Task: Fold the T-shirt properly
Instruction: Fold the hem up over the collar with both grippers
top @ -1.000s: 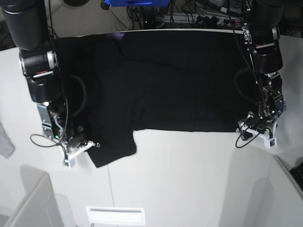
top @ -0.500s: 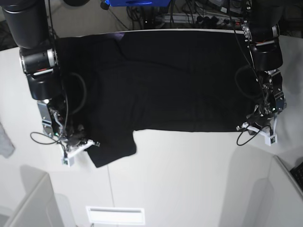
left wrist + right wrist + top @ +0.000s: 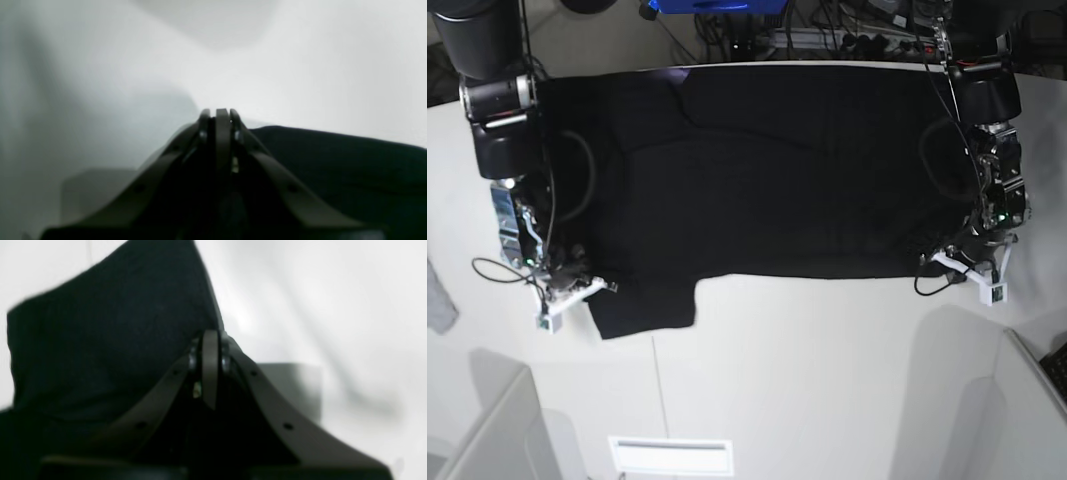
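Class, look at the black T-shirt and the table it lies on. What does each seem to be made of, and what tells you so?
T-shirt: soft matte fabric, probably a cotton-like knit; it lies limp with shallow creases, and the right wrist view shows a fuzzy, unshiny surface.

Table: smooth, hard white board, perhaps laminate or painted; it looks flat, even and faintly glossy, with a thin seam line. The exact material cannot be told.
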Controlling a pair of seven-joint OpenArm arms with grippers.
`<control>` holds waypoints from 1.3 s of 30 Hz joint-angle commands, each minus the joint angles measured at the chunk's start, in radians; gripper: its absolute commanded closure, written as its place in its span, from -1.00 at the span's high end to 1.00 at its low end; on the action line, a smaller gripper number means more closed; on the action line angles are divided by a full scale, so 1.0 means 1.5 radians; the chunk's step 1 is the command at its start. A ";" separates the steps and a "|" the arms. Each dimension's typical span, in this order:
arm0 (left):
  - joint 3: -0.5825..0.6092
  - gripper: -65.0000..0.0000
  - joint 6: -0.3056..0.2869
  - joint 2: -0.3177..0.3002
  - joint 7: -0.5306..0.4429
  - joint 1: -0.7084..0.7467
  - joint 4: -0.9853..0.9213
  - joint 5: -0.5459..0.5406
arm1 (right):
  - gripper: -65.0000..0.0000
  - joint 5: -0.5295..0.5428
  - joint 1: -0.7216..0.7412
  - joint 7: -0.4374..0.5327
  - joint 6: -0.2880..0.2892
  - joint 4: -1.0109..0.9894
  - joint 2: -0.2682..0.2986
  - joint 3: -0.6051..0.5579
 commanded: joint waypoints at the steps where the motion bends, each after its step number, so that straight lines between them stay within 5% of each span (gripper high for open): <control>1: -0.003 -1.00 -0.003 -0.011 -0.013 -0.010 0.022 -0.004 | -1.00 0.000 0.021 -0.001 -0.004 0.025 0.008 0.010; 12: -0.004 -1.00 -0.002 -0.008 -0.013 0.067 0.156 -0.006 | -1.00 0.000 -0.080 -0.064 -0.005 0.204 0.030 0.100; 16: -0.063 -1.00 -0.002 -0.001 -0.012 0.112 0.217 -0.006 | -1.00 0.000 -0.118 -0.085 -0.005 0.276 0.034 0.131; 22: -0.085 -1.00 -0.003 0.012 0.066 0.151 0.288 -0.006 | -1.00 0.000 -0.158 -0.140 -0.005 0.350 0.033 0.180; 39: -0.089 -1.00 -0.003 0.013 0.069 0.338 0.513 -0.007 | -1.00 0.005 -0.321 -0.252 -0.003 0.586 0.014 0.343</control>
